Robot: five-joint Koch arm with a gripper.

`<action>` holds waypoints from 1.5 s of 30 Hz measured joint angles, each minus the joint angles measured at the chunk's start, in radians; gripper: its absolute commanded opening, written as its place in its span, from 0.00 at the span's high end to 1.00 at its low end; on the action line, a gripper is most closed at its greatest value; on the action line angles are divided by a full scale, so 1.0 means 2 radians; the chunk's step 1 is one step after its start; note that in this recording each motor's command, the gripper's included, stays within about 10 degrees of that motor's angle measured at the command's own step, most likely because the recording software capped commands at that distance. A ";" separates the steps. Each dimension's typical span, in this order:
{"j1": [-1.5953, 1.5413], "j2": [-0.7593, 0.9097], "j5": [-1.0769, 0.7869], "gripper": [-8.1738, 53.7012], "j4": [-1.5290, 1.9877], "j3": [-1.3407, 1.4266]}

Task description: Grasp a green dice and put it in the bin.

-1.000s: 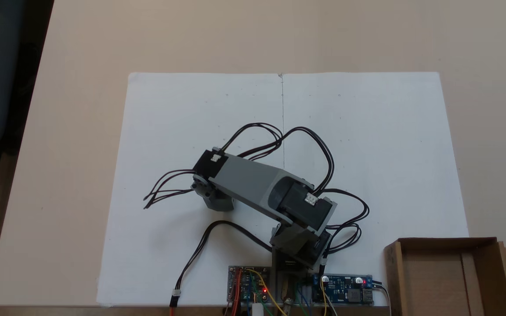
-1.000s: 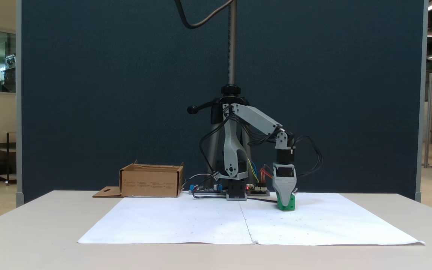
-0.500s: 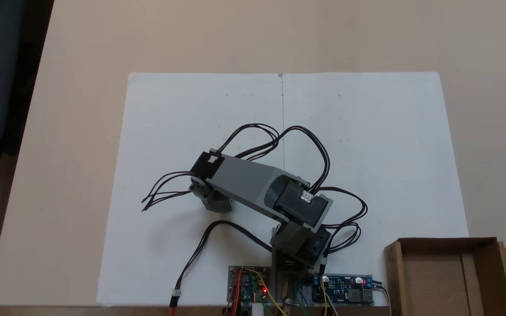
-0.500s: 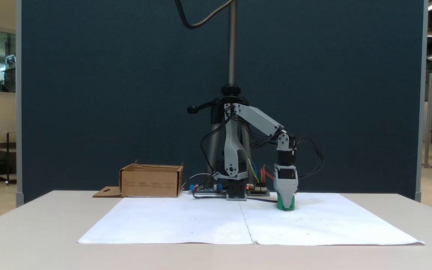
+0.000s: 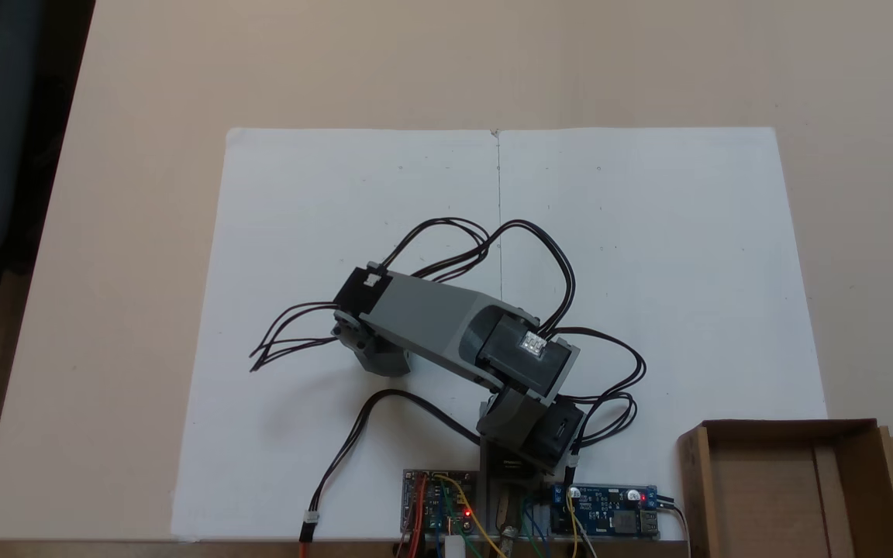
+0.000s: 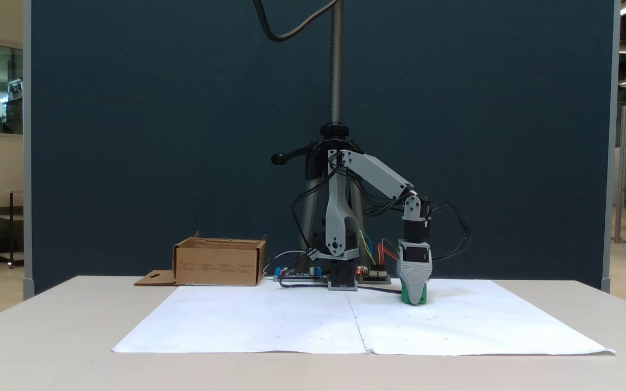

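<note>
In a fixed view from the table's front, the green dice sits on the white paper, right of the arm's base. My gripper points straight down over it. The grey front jaw covers most of the dice, and green shows at its sides and bottom. The other jaw lies behind the front one, so the gap between them is hidden. In the fixed view from above, the grey forearm and black wrist cover the dice. The bin is a brown cardboard box, left of the base there and at the lower right from above.
Two white paper sheets cover the table's middle. Circuit boards with lit red lights and loose wires flank the arm's base. Black cables loop out from the arm. A tripod pole and a dark blue partition stand behind.
The wrist has sunk lower, so the gripper now covers more of the green dice. From above, the forearm has shifted slightly left. The bin has not moved.
</note>
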 measured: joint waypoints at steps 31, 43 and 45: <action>0.008 0.014 0.000 0.47 -0.010 0.020; 0.043 0.051 0.000 0.68 -0.017 0.038; 0.057 0.061 0.000 0.68 -0.017 0.038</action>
